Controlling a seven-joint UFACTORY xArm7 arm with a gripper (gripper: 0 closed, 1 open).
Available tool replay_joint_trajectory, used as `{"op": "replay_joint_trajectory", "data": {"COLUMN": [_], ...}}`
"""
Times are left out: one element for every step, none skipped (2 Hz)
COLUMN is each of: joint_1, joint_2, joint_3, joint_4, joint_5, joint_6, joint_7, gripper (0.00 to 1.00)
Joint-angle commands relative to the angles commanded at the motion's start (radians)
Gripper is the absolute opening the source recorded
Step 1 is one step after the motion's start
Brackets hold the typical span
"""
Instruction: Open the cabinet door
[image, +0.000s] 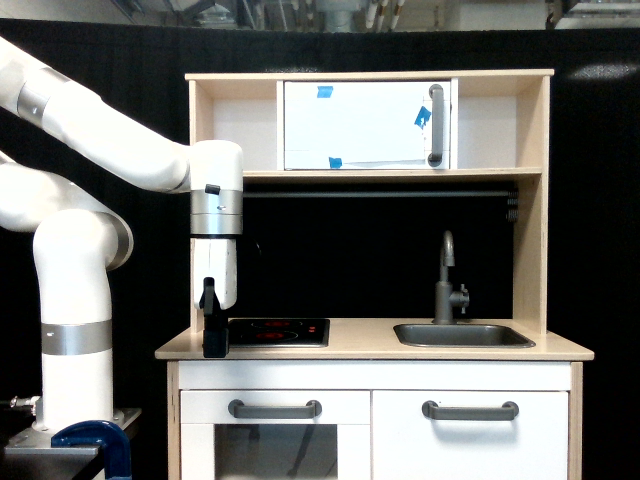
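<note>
Exterior view of a toy kitchen with a white xArm7 arm (90, 130) reaching in from the exterior view's left. The gripper (213, 340), dark and pointing straight down, hangs over the worktop (360, 345) at its left edge, just beside the black hob (278, 331); its tip appears to meet or nearly meet the surface. Seen edge-on, its jaws cannot be told apart, so whether they stand apart or together cannot be told, and nothing is visibly held.

The cabinet door (470, 440), a plain white panel with a horizontal grey bar handle (470, 410) near its top, occupies the lower right of the unit, beneath the sink (462, 335) and grey tap (447, 280). It lies flush with the front, closed, and well apart from the gripper. Beside it, under the hob, sits the glass-windowed oven door (275, 445) with a similar grey handle.

On the upper shelf, a white door (365, 125) bears a vertical grey handle and pieces of blue tape. A blue clamp (95, 440) shows at the arm's base, at the picture's lower left.
</note>
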Motion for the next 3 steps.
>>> {"op": "replay_joint_trajectory", "data": {"joint_1": [-0.001,-0.008,-0.019], "joint_2": [0.0,-0.005,-0.011], "joint_3": [-0.01,-0.019,-0.136], "joint_4": [0.0,0.0,0.017], "joint_5": [0.001,-0.006,0.004], "joint_6": [0.0,-0.012,-0.027], "joint_7": [-0.008,-0.016,-0.133], "gripper": [1.0,1.0,1.0]}}
